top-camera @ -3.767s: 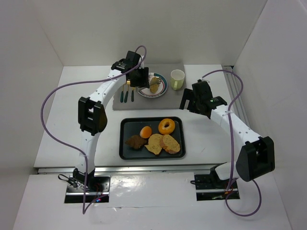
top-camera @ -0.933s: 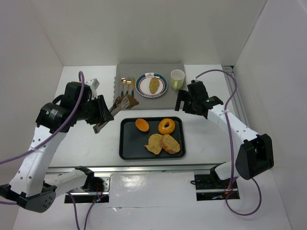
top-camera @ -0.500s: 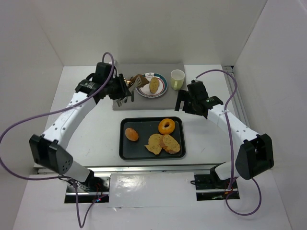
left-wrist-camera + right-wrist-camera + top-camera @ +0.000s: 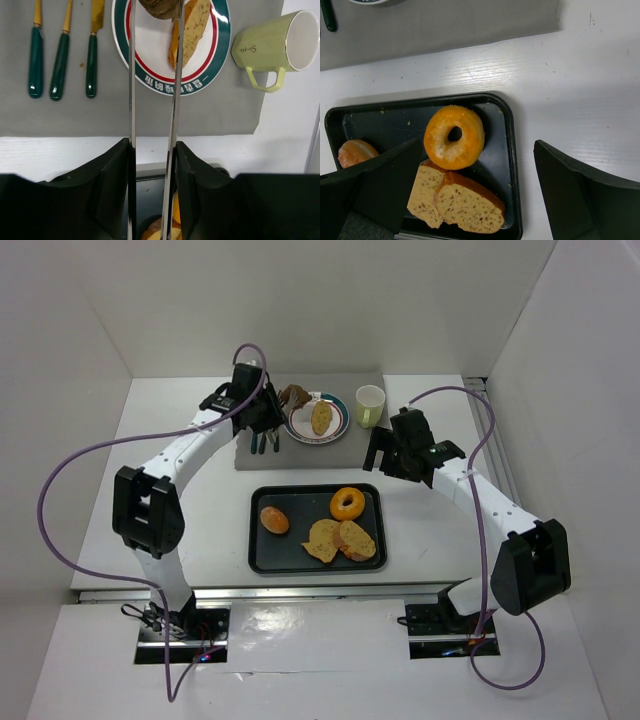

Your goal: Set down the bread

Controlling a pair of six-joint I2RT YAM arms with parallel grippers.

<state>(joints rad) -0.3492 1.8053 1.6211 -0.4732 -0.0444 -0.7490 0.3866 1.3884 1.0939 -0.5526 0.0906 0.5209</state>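
Bread (image 4: 160, 7), a dark brown piece, hangs pinched at the tips of the tongs (image 4: 131, 75) over the plate (image 4: 150, 50), toward its left side. Whether it touches the plate I cannot tell. The left gripper (image 4: 152, 150) is narrow, clamped on the tongs. The right gripper (image 4: 477, 144) stands wide and empty above the tray (image 4: 512, 150). One slice (image 4: 192, 30) already lies on the plate. The carry looks finished; what is left is lowering the bread beside that slice and letting go. A donut (image 4: 454, 136), two more slices and a bun (image 4: 355, 151) remain on the tray.
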